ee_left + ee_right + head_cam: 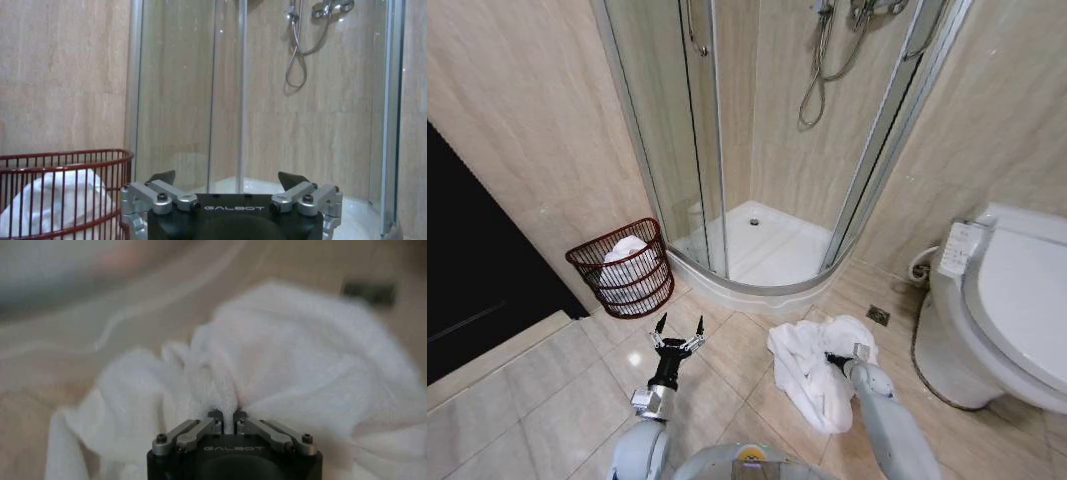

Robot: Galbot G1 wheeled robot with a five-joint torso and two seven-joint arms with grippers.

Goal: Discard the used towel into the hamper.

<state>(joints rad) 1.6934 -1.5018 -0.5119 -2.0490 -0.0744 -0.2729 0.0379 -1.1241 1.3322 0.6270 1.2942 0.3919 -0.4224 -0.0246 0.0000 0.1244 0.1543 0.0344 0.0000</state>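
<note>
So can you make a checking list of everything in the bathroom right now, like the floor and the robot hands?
Surface: beige tiled floor, with a small drain near the toilet.
Job's things: white towel crumpled on the floor; red wire hamper by the wall, already holding white cloth.
Clutter: nothing seen.
Grippers: right gripper pinched shut on a fold of the towel; left gripper open, held above the floor near the hamper, holding nothing.
Cables: shower hose hanging in the stall; a cord beside the toilet.
Surroundings: glass shower stall, toilet, dark doorway.
</note>
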